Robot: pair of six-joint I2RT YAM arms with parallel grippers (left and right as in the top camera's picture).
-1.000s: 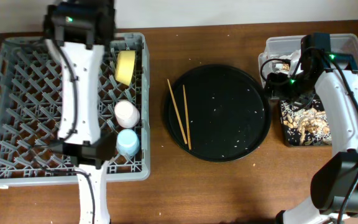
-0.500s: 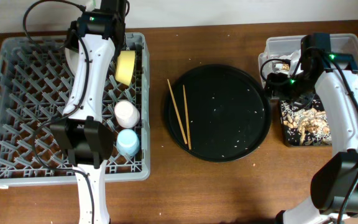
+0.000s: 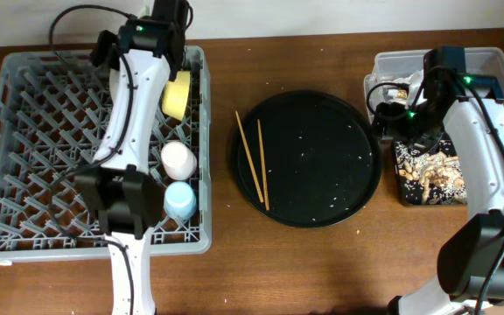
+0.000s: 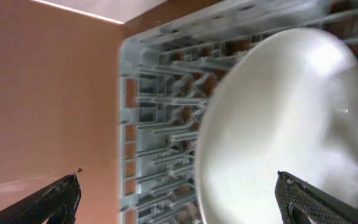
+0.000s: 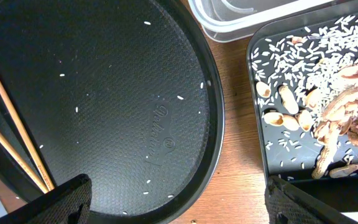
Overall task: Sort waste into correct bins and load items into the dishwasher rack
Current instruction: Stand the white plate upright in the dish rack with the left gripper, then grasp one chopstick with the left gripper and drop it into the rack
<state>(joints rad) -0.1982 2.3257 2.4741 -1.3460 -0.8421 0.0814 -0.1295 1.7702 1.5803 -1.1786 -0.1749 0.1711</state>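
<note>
— Where is the pale grey-green round plate (image 4: 284, 118)?

— In the large grey plastic rack (image 4: 157, 124), on edge among the upright pegs near a corner. The left wrist view shows it as a smooth, glossy disc, blurred, filling the right half of the picture. From overhead it is hidden under the arm.

— And the left gripper (image 4: 176, 190)?

— Its jaws are spread wide. One black finger sits well apart from the plate over the brown wooden table (image 4: 42, 106); the other overlaps the plate's lower edge, and I cannot tell whether it touches.

— How is the arm posed?

— The left arm (image 3: 125, 105) stretches across the rack from the near side to the far wall, its wrist just beside the small yellow bowl (image 3: 177, 94). A white cup (image 3: 178, 159) and a light blue cup (image 3: 180, 199) stand in the same column.

— What about the other side?

— The thin wooden chopsticks (image 3: 252, 159) lie on the left part of the round black tray (image 3: 322, 101). The right gripper (image 5: 176, 199), jaws apart and holding nothing, hangs above the gap between that tray and the shallow black rectangular tray (image 5: 257, 112), which holds whitish grains and tan shells (image 5: 328, 118). The clear rectangular plastic tub (image 3: 497, 57) is just beyond it.
</note>
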